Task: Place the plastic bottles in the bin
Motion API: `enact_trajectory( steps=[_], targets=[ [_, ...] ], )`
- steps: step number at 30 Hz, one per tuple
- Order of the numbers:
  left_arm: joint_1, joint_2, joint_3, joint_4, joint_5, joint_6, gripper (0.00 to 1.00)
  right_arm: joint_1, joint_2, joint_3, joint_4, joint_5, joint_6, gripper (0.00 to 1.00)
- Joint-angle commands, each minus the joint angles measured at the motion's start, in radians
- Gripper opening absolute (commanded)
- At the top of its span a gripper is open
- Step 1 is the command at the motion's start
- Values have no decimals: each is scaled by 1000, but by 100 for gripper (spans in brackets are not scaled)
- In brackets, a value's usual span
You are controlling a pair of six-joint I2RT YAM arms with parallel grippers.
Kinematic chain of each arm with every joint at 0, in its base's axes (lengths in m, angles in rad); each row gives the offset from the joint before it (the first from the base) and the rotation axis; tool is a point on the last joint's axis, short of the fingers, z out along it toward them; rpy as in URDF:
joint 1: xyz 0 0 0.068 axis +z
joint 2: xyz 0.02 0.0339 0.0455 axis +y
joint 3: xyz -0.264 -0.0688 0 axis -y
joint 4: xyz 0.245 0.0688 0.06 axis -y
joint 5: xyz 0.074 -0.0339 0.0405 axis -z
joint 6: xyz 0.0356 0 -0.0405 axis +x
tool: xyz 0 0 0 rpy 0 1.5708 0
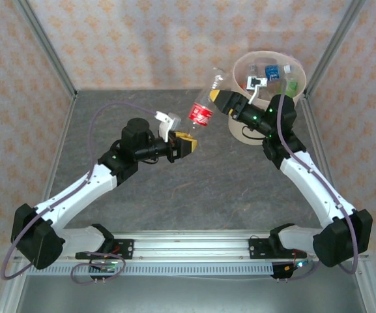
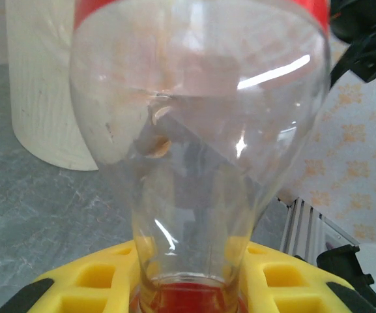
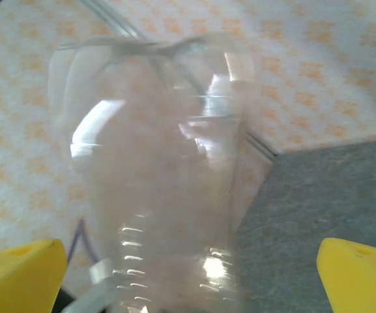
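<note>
Above the worktop [image 1: 174, 195], one bottle [image 1: 202, 112] is gripped by the left fingers [image 1: 186, 144], the right fingers [image 3: 18, 277] held wide around it, while several others [image 1: 272, 70] seem binned already in the bin [image 1: 238, 72].

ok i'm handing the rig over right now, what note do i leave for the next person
Left gripper: shut on the cap end of a clear plastic bottle with a red label, held tilted above the table.
Right gripper: open, jaws either side of that bottle's body, not gripping.
Tall round pinkish-beige bin: far right, several small bottles already inside.
Left to do: probably close the right gripper, release the left one, then drop this bottle in the bin.
</note>
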Motion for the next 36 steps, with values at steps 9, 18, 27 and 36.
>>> enact_trajectory(
  steps=[9,18,27,36],
  targets=[
    [-6,44,8,91,127,-25,0,2,22,48,-100,113,-55,99],
    [-18,48,20,-4,122,34,0,1,37,89,-177,90,-62,98],
    [-28,57,36,-44,120,76,0,1,-4,84,-288,163,-150,68],
    [-28,53,14,-1,-8,33,93,-46,-116,171,-449,577,-323,43]
  ],
)
